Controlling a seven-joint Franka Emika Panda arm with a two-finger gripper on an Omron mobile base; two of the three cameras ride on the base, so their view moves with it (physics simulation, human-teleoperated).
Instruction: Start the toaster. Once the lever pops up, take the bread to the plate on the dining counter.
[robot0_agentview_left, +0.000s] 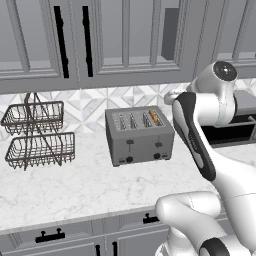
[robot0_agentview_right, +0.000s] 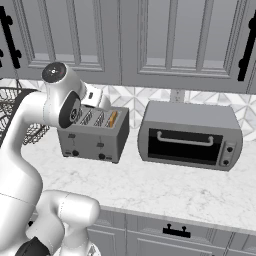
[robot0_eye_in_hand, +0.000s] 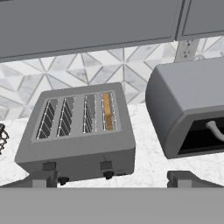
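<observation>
Even, bright rendered light; soft faint shadows; no glare; slightly coarse, pixelated edges.

A boxy grey metal toaster (robot0_eye_in_hand: 78, 133) is seen above the jaws, with an orange-brown bread slice (robot0_eye_in_hand: 107, 110); white grey-veined marble worktop (robot0_agentview_left: 75, 185).

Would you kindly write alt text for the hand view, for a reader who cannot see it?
A boxy grey metal four-slot toaster sits on a white marble worktop, an orange-brown bread slice in its rightmost slot. A grey toaster oven stands right of it, apart. The open end effector hovers in front.
</observation>
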